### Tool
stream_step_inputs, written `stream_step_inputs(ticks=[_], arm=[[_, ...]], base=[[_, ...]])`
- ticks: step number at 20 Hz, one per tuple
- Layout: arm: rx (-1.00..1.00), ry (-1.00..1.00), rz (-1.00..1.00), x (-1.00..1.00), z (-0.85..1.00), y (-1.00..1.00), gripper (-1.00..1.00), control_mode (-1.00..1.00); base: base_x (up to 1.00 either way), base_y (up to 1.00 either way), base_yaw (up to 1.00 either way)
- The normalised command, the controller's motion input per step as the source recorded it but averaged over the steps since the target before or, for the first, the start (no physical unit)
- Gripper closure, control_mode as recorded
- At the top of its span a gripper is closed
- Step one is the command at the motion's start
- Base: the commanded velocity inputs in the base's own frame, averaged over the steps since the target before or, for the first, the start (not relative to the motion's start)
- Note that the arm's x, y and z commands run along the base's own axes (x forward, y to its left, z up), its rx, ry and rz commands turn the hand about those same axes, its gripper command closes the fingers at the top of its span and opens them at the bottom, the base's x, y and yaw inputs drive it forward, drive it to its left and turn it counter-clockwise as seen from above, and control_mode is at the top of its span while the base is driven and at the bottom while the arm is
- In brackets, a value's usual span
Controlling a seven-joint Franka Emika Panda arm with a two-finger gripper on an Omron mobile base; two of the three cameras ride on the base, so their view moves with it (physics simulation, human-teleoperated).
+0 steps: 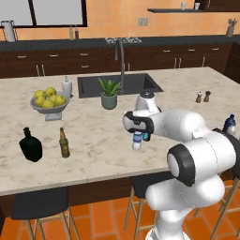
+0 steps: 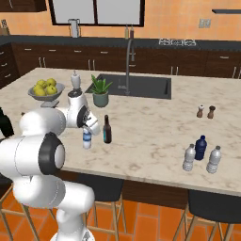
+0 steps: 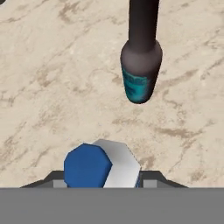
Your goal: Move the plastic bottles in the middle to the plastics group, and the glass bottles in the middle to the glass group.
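We record, on the marbled worktop (image 2: 155, 136) of the kitchen island, the gripper (image 2: 86, 133) lowered over a small clear water bottle with a blue label (image 2: 87, 139), which stands upright near the front edge; its jaws are drawn in partway around the bottle's upper part, and in the hand view the blue-labelled bottle sits right at the fingertips, though we cannot tell whether the pads actually press it. Just beside it to the right stands a slim dark brown bottle with a cyan label (image 2: 107, 130), upright and apart from the gripper. Toward the right end of the worktop we list a small dark blue bottle (image 2: 201, 148) with two clear plastic bottles close on either side, one to its left (image 2: 189, 157) and one to its right (image 2: 214, 159). At the left end, in the left base view, stand a squat black flask-shaped bottle (image 1: 31, 145) and, near it, a slim amber bottle with a yellowish label (image 1: 64, 143). Further back we note a bowl of lemons (image 1: 48, 103), a potted plant (image 1: 109, 93) at the edge of the sink (image 1: 117, 84), and a pair of salt and pepper shakers (image 2: 205, 111).
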Motion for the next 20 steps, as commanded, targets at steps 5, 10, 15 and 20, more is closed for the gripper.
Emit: stream_step_inputs(ticks=[5,10,15,20], arm=[[0.02,0.01,0.11,-0.43,0.35,0.40,1.00,-1.00],[0.00,0.00,0.30,-0.49,0.14,0.62,1.00,-1.00],[0.00,-0.05,0.40,-0.44,0.03,0.75,1.00,-1.00],[-0.05,-0.09,0.37,-0.27,0.14,0.47,1.00,-1.00]], base=[[0.00,0.00,0.00],[0.00,0.00,0.00],[0.00,0.00,0.00],[0.00,0.00,0.00]])
